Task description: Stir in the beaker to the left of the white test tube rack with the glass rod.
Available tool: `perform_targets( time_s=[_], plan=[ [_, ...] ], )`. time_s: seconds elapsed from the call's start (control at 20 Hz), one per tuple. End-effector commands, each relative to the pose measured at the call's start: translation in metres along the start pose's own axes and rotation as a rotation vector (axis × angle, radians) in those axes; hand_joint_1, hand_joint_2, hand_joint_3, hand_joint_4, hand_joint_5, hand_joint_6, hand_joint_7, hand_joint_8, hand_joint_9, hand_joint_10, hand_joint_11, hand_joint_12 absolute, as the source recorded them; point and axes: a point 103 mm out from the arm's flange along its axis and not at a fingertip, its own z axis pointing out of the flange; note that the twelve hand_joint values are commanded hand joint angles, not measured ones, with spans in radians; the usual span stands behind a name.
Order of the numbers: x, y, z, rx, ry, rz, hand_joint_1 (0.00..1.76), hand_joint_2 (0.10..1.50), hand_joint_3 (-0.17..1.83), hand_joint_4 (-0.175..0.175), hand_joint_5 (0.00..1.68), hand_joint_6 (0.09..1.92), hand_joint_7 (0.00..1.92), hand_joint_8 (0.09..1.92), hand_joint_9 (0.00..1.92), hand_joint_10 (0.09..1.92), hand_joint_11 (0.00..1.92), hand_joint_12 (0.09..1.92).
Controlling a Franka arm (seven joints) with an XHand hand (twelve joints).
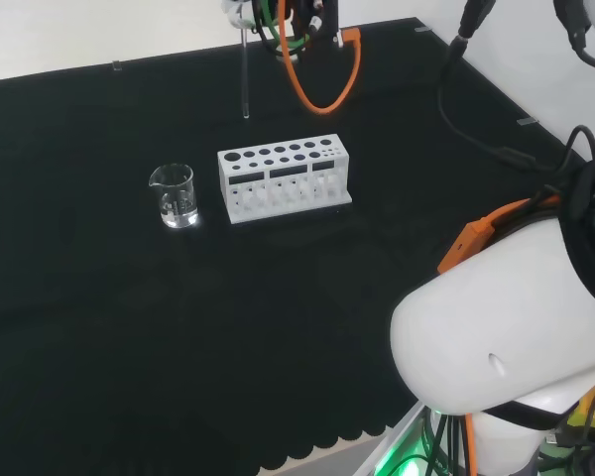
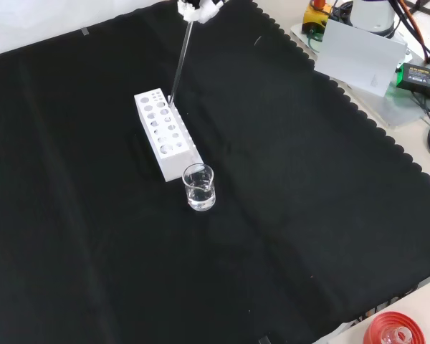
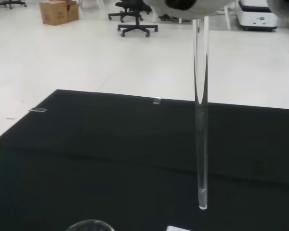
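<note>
One hand (image 2: 199, 9): seen at the far edge of the cloth in the front view, raised well above the bench; white fingers closed around the upper end of the glass rod (image 2: 180, 59).
Arm pose: in the head view the wrist end with its orange cable loop (image 1: 322, 74) sits at the far edge of the cloth, beyond the rack; the big white link (image 1: 506, 317) fills the near right.
Glass rod: hangs down from the hand, close to upright, lower tip free in the air; in the head view the tip is beyond the rack's left end, not touching it.
Test tube rack (image 1: 284, 178): white, on the black cloth (image 1: 99, 327), mid-bench.
Beaker (image 1: 177, 195): clear, with spout, upright just left of the rack in the head view; apart from the rod. Contents: cannot tell.
Wrist view: rod (image 3: 201, 125) runs down past the palm; beaker rim (image 3: 89, 225) and a rack corner sit below its tip.
</note>
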Motion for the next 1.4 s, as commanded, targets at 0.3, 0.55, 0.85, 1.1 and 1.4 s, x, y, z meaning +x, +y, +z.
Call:
perform_targets(
  time_s=[0.3,0.55,0.85,1.1,1.4],
  plan=[
    [0.050,0.004,0.013,0.036,0.000,-0.110,1.33,1.04,-0.17,-0.175,1.42,0.09,1.46,0.43,1.81,0.22,1.64,0.46],
    [0.065,0.004,0.019,0.050,0.001,-0.140,1.33,1.04,-0.17,-0.175,1.42,0.09,1.46,0.43,1.81,0.21,1.64,0.46],
    [0.081,0.009,0.024,0.059,-0.002,-0.171,1.33,1.04,-0.17,-0.175,1.42,0.09,1.46,0.43,1.81,0.21,1.64,0.46],
    [0.092,0.015,0.034,0.067,0.001,-0.191,1.33,1.04,-0.17,-0.175,1.42,0.09,1.46,0.43,1.81,0.21,1.64,0.46],
    [0.096,0.021,0.045,0.075,0.010,-0.199,1.33,1.04,-0.17,-0.175,1.42,0.09,1.46,0.43,1.81,0.20,1.64,0.46]
  ],
)
